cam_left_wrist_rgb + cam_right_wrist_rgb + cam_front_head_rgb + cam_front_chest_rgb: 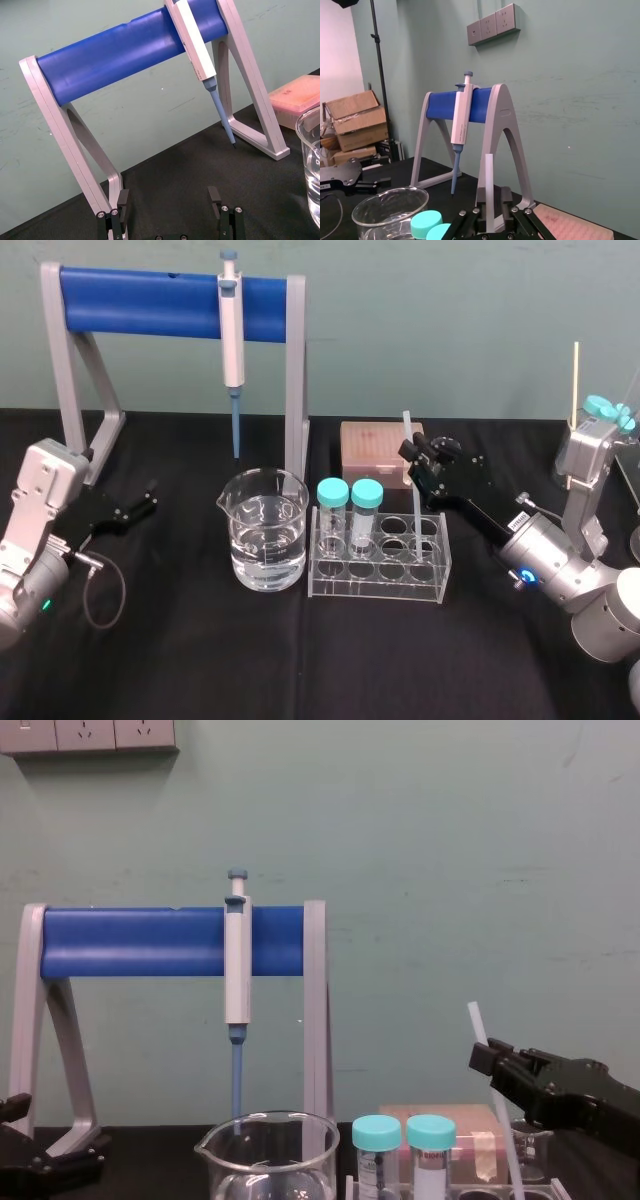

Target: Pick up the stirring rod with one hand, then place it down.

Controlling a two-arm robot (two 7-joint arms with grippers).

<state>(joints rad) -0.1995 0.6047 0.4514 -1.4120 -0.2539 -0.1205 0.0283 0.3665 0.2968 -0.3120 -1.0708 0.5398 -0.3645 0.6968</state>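
On the black-clothed tabletop (pixel 200 660), a clear glass beaker (pixel 265 530) of water stood just beside a clear acrylic tube rack (pixel 380 587), whose left holes held two teal-capped tubes (pixel 333 495). The long, thin, translucent-white stirring rod (pixel 413 495) stood tilted in a hole on the rack's right side. The black right pincer (pixel 425 452) was opening around the rod's upper part. The black left pincer (pixel 143 505) waited at the tabletop's left, released, jaws apart. Behind the rack sat a flat pink box (pixel 375 445). Farthest back, a white-and-blue pipette (pixel 232 335) hung from a grey stand (pixel 140 302) with a blue bar.
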